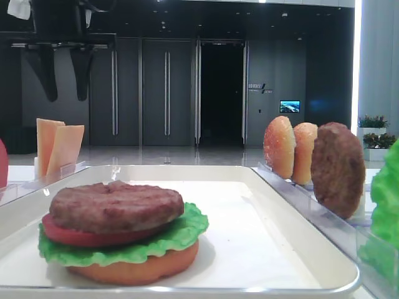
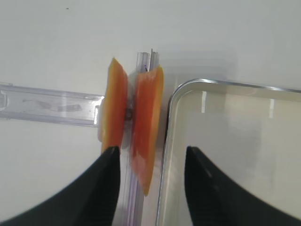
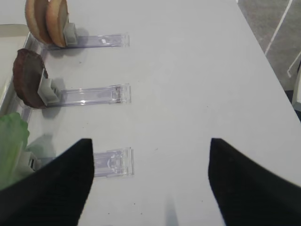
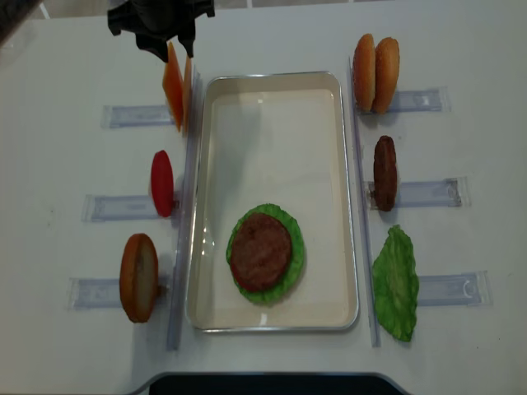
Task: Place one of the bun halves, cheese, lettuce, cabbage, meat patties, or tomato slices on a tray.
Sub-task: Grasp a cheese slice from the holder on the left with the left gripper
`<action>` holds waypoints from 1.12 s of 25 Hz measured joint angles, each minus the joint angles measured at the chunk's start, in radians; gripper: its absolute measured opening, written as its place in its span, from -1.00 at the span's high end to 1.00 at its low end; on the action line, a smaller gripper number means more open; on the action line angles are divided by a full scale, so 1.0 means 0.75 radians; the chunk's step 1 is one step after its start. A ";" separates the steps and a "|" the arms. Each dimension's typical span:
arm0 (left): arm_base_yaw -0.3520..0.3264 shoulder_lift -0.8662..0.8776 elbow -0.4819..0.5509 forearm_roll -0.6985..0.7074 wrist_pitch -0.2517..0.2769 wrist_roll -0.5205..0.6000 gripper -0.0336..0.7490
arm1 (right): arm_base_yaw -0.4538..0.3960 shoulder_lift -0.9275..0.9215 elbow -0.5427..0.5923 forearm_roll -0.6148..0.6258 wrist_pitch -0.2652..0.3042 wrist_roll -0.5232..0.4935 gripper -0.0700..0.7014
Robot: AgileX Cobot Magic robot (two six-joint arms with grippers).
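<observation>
Overhead, left fingers [image 2: 150,165] parted — straddling cheese [image 2: 146,122]

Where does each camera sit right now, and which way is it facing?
Exterior high: tray level, facing across the tray at the stacked burger; left gripper overhead.
Realsense: overhead, straight down; left gripper above the cheese.
Left wrist: looks down, jaws open, onto two cheese slices and a tray corner.
Right wrist: looks down, jaws open, on the table beside the racked lettuce.
All see the tray.

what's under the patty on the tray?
Under the patty on the tray: a tomato slice, then lettuce, then a bun half at the bottom. Only their edges show; anything else between the layers is covered.
</observation>
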 joint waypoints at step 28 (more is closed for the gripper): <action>0.000 0.137 -0.001 0.050 -0.070 -0.024 0.03 | 0.000 0.000 0.000 0.000 0.000 0.000 -0.52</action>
